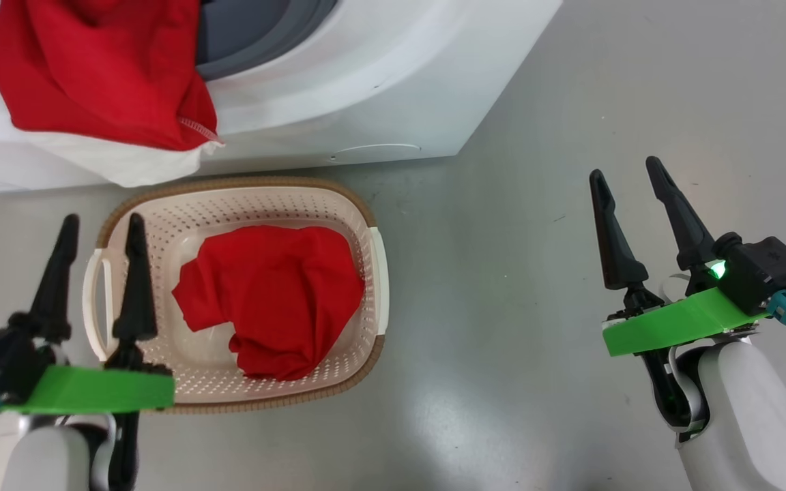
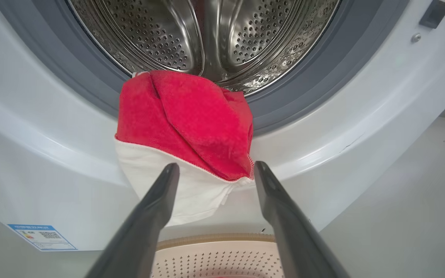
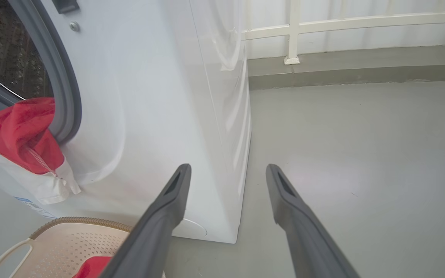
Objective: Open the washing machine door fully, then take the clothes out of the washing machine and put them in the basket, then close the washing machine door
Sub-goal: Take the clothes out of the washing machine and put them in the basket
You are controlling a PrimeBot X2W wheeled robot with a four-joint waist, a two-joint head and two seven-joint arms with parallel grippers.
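While both pairs of fingers stand spread wide and empty, the transfer of the clothes is shown half done. A plain red garment (image 1: 270,293) is lodged in the basket (image 1: 243,184), just to the right of the left fingers (image 1: 137,273) in the head view.

A red-and-white garment (image 2: 191,127) is draped over the lip of the washer (image 1: 379,88). Its red part is caught on the grey ring (image 2: 296,77) and its white panel hangs down the front, directly ahead of the left fingertips and between their lines of reach. The spread is judged to be set so that this hanging fold can be straddled and pinched. Behind it, the visible part of the drum (image 2: 207,34) is bare of other cloth.

The basket is set against the washer's foot, below the left fingers and under the opening, presumably so that a released garment drops straight in. The right fingers (image 1: 615,239) are held well off to the side over bare floor (image 1: 536,204), beside the washer's corner and apparently clear of the left arm's path. Removal of the draped garment is judged the step in hand.
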